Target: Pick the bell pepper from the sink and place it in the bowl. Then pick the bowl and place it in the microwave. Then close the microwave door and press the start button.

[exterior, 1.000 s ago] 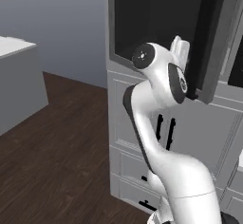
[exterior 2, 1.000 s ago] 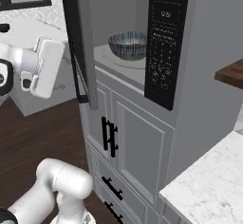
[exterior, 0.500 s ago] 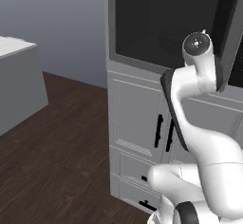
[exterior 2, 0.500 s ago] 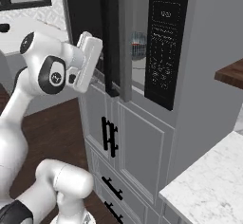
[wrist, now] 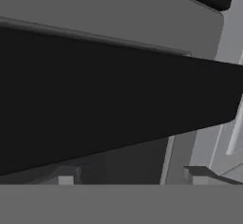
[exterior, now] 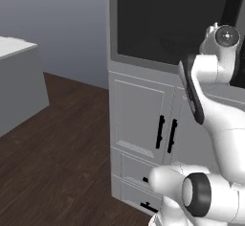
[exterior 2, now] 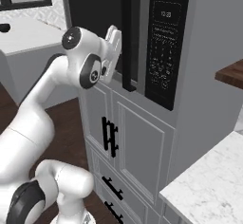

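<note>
Robot hand at the microwave door

The end effector [wrist: 128,178] sits right up close to the microwave door [exterior 2: 102,26], fingers spread apart and holding nothing. The door looks almost shut against the microwave [exterior 2: 163,52].

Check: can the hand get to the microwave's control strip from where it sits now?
Probably yes. The control strip faces outward with nothing in front of it, and the microwave door looks nearly shut beside it. The hand sits at the door's lower edge, just left of the door handle.
</note>
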Tool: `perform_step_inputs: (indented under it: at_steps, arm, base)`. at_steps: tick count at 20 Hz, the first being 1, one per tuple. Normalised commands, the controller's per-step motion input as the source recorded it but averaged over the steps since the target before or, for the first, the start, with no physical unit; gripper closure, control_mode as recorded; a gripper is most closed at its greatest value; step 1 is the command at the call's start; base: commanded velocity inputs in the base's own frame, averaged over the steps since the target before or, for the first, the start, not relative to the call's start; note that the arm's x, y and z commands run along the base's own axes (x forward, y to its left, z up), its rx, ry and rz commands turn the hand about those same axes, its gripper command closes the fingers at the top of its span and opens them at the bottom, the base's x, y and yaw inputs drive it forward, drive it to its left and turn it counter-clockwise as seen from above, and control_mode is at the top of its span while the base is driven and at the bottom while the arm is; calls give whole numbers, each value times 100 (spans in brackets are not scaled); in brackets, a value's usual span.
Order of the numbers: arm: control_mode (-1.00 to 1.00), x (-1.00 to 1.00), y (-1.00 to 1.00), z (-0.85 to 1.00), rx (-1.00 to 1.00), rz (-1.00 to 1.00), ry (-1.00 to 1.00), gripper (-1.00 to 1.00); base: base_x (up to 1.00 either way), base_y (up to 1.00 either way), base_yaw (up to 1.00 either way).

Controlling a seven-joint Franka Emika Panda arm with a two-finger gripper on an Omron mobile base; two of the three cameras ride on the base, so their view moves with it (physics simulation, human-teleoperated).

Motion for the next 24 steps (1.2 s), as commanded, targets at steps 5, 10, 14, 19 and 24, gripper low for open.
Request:
perform_step_inputs:
  at_steps: [5, 10, 14, 19, 24]
  arm:
    - [-100, 70, -47, 0, 8, 12, -1, -100]
    - [-100, 86, -22, -32, 2, 11, -10, -100]
    - [-100, -3, 5, 7, -1, 0, -2, -100]
    - [-100, -57, 35, 37, -13, 0, 3, -100]
    - [-100, -70, 29, 32, -21, 1, 13, -100]
  base:
    - [0, 0, 0]
    - [0, 0, 0]
    - [0, 0, 0]
    - [0, 0, 0]
    - [0, 0, 0]
